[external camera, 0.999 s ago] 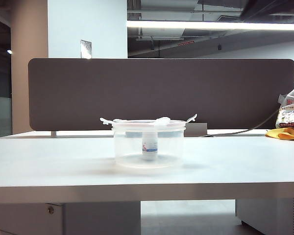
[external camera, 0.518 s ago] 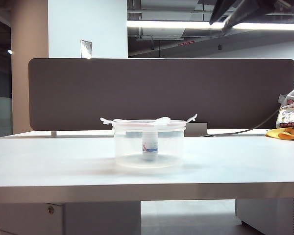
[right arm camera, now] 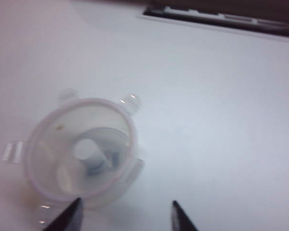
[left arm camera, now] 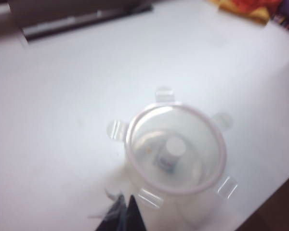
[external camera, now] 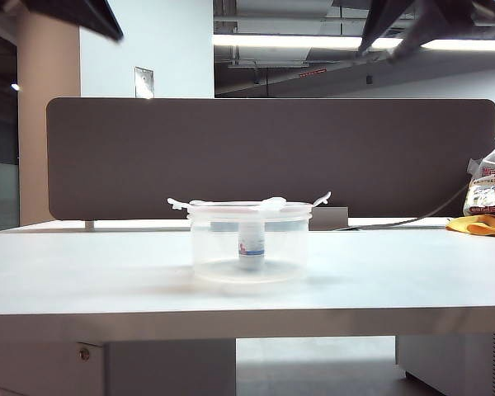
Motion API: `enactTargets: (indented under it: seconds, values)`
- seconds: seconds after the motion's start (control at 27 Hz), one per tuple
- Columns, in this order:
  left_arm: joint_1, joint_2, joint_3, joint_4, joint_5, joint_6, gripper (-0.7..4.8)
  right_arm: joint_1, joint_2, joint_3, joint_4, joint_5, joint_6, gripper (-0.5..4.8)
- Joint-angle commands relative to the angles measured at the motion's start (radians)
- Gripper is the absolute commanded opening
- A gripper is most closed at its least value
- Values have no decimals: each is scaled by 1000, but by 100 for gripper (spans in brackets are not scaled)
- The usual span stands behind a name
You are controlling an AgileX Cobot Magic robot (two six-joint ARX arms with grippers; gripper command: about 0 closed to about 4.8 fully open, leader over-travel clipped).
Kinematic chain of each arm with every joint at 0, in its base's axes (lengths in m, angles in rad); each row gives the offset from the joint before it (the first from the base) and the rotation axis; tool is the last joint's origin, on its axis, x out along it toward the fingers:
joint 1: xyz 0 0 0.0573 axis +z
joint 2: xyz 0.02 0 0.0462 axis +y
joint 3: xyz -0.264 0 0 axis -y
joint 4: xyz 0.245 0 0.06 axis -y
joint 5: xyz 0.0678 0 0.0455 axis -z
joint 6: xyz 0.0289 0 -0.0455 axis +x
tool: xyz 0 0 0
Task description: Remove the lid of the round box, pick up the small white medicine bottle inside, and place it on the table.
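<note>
Lid (external camera: 249, 205) sits on the round box (external camera: 249, 247) on the table (external camera: 82, 272), bottle (external camera: 252, 246) inside. Left gripper (left arm camera: 125, 214), fingers together, and right gripper (right arm camera: 126, 214), fingers wide apart, hover above the box.

Exterior level, frontal; wrists overhead, sharing round box (external camera: 249, 246).

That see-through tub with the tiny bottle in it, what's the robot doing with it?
Nothing is being held yet. The tub sits on the table with its lid on, and the bottle stands inside. Both arms hang above it. The left end effector is shut, high up to the left of the tub. The right end effector has its fingers spread, both high up to the right of the tub.
</note>
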State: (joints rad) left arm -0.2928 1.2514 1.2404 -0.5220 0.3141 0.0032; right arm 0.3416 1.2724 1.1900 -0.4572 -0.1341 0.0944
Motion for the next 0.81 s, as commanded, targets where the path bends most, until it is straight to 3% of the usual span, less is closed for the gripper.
enactTargets:
  seconds: [0.04, 0.19, 0.33, 0.44, 0.74, 0.81]
  values:
    - [-3, 55, 28, -16, 4, -3, -5, -17, 51, 3, 11, -27, 4, 258]
    - [-3, 133, 58, -6, -3, -3, 22, -53, 159, 4, 31, -122, 33, 298]
    - [-1, 226, 99, -8, -33, -3, 159, -56, 264, 4, 77, -232, 114, 362]
    - [-1, 293, 127, -8, -41, -3, 184, -56, 331, 11, 110, -258, 154, 361]
    - [-1, 443, 202, -32, -41, -3, 184, -56, 438, 55, 126, -291, 193, 359]
    - [-2, 449, 203, -31, -40, -3, 184, -56, 443, 55, 134, -291, 194, 332]
